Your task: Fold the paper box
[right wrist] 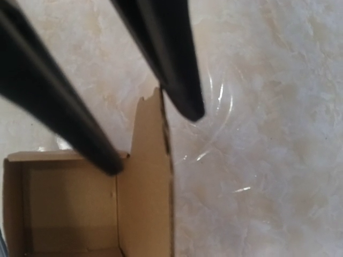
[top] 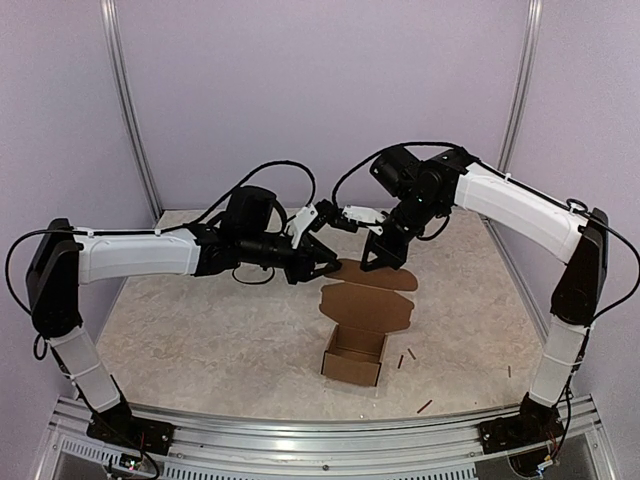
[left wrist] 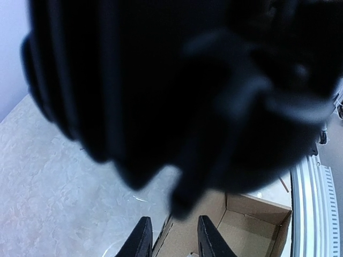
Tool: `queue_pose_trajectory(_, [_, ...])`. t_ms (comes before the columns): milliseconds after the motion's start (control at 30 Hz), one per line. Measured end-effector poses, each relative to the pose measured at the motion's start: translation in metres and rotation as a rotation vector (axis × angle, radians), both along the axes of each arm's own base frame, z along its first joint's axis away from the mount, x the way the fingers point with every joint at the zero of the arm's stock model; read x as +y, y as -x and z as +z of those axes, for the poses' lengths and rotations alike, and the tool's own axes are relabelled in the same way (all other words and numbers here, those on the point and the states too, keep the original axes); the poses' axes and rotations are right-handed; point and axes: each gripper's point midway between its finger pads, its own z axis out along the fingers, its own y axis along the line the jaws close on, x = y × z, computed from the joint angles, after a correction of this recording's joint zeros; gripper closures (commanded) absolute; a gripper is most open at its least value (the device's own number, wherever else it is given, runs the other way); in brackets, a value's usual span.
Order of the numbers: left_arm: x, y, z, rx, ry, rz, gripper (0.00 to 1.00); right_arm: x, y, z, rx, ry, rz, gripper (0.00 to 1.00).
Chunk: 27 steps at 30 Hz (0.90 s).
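A black, out-of-focus body [left wrist: 177, 80] sits directly before the left wrist lens and fills most of that view; what it is cannot be told from there. Below it, the left tool [left wrist: 174, 241] is released: its two fingers [left wrist: 140, 241] stand apart, with brown cardboard visible in the gap beyond them.

The paper box [top: 365, 308] lies on the desk [top: 200, 340], roughly midway between the two arms. Its tray section is erected and open upward, on the side nearest the arm bases. The lid panel is unfolded and lies flat, extending away from the tray toward the far wall and ending in a flap with rounded corners.

In the top external view, the left tool [top: 322, 266] is positioned just beside the left far corner of that end flap. The right tool [top: 384, 264] is positioned over the same flap, near its middle. The two tools are close together.

The right tool [right wrist: 155, 139] is closed. In the right wrist view, a notched corner of the cardboard flap [right wrist: 147, 160] appears near the fingertips; whether either finger touches it cannot be told. The open tray of the paper box occupies the lower left of that view.

Several small dark sticks [top: 424, 406] lie scattered on the desk to the right of the tray, apart from it.
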Motion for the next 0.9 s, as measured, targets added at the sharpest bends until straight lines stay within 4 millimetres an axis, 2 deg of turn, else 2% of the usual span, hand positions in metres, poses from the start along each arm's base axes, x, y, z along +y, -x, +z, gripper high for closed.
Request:
queue_pose_trajectory(167, [-0.001,-0.004,-0.001,0.000,0.005,0.020,0.76,-0.002,-0.002,0.000,0.005,0.001,-0.020,1.00])
queue_pose_trajectory(300, [-0.003,0.000,-0.003,0.018,0.018,0.020,0.76,-0.005,-0.006,0.000,0.009,0.000,-0.036,1.00])
queue_pose_trajectory(600, [-0.017,0.020,0.003,0.129,0.077,-0.029,0.64,-0.006,-0.008,0.001,0.021,-0.012,-0.047,1.00])
queue_pose_trajectory(767, [-0.021,0.029,0.009,0.176,0.118,-0.072,0.62,-0.004,-0.012,0.003,0.014,-0.021,-0.050,1.00])
queue_pose_trajectory(833, [-0.019,0.033,0.007,0.171,0.112,-0.083,0.61,-0.002,-0.013,0.005,0.011,-0.036,-0.035,1.00])
queue_pose_trajectory(900, [-0.008,0.038,0.002,0.162,0.088,-0.086,0.58,-0.001,-0.015,0.007,0.001,-0.052,-0.018,1.00])
